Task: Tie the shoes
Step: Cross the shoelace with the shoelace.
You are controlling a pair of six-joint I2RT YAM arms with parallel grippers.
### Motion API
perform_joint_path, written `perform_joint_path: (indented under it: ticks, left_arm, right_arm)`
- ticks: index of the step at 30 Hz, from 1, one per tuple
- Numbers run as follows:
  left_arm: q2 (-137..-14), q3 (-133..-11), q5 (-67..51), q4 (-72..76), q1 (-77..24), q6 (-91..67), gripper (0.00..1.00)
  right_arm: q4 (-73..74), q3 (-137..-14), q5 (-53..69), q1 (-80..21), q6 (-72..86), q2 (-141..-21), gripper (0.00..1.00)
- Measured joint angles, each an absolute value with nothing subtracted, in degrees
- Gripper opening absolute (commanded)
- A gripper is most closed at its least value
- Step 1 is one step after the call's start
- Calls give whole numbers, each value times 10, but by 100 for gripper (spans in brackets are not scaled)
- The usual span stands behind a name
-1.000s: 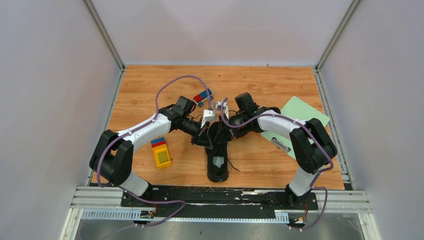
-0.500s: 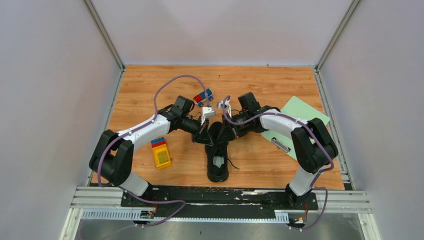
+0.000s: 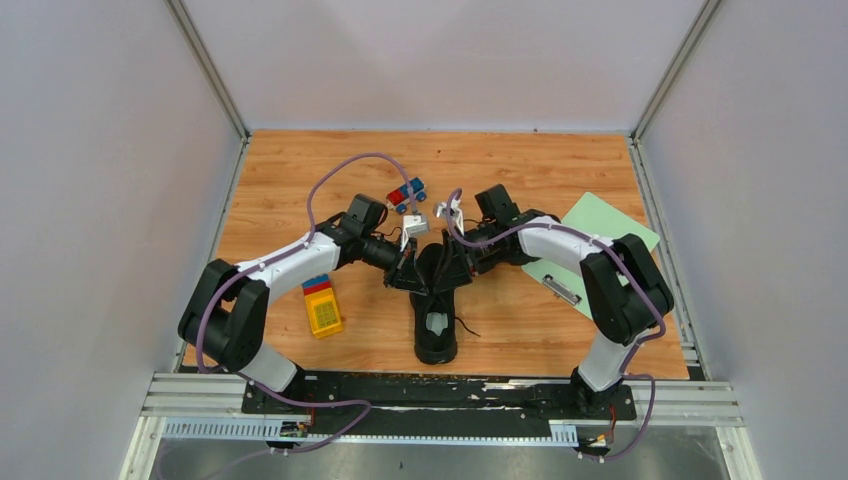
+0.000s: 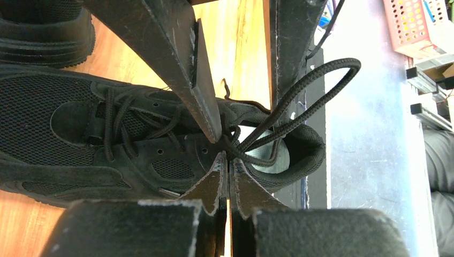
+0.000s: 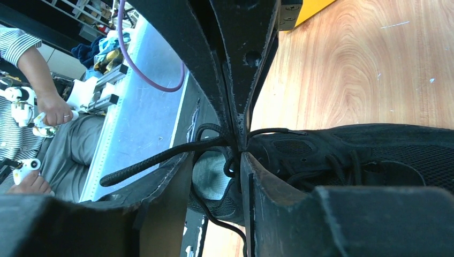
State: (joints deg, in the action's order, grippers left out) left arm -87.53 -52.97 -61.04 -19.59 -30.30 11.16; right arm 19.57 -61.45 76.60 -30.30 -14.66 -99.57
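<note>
Black lace is being pinched over the shoe by the clamped left end effector, and the right end effector is hovering, jaws parted.

A black low-top mesh shoe stands upright on its sole just 6 o'clock of the table's middle, toe to 12, heel to 6, pale grey insole showing. Its thin black laces sit slack, with one loop pulled out over the heel opening and a loose end trailing at 3 o'clock. A second shoe, also black, lies close by its forefoot.
</note>
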Motion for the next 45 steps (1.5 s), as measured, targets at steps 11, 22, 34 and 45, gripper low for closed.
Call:
perform_joint_path:
  ticks: [11,22,34,45]
  left_arm:
    - [-875,-529,-615,-193,-303,106,0]
    - [-875,-529,-612,-194,-303,106,0]
    - [-875,-529,-610,-194,-303,91,0]
    - [-865,-529,-600,-207,-303,98,0]
  right_arm:
    - [220,-634,775,-305,-157,-1022,47]
    - [230,-637,774,-322,-174,-1022,49]
    - [230,-637,731,-329,-177,-1021,18]
    - [227,-639,726,-329,-166,-1021,8]
